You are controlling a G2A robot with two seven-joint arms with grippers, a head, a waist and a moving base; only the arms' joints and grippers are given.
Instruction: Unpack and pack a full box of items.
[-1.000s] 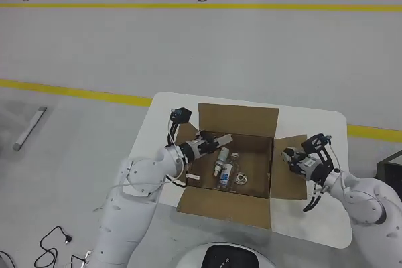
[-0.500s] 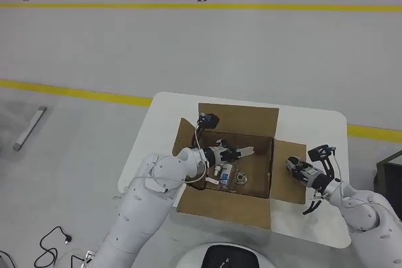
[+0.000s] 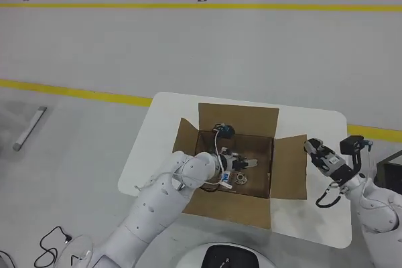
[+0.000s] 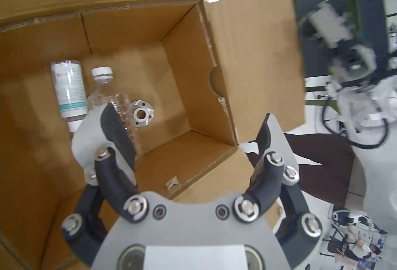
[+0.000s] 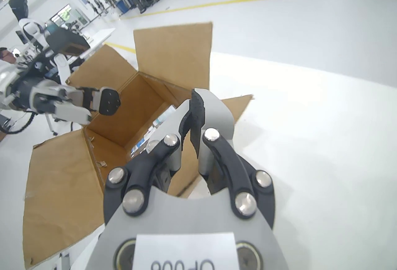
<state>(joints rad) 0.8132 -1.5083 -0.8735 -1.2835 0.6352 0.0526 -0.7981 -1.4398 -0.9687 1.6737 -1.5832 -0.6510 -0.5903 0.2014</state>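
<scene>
Now: your left gripper (image 4: 187, 119) over open box (image 3: 238, 119), fingers spread wide, empty. Clear bottle (image 4: 102, 94), labelled bottle (image 4: 69, 91), metal flange (image 4: 141, 113) on box floor. Your right gripper (image 5: 194, 110) pinched closed, empty, beside right flap (image 3: 289, 167).

Your surface (image 3: 309, 118): one, white, rounded corners. On it you have one open cardboard box (image 3: 238, 120), four flaps spread outward.

The left tool (image 4: 186, 119) hides half the clear bottle (image 4: 100, 97); the right tool (image 4: 328, 24) is blurred.
</scene>
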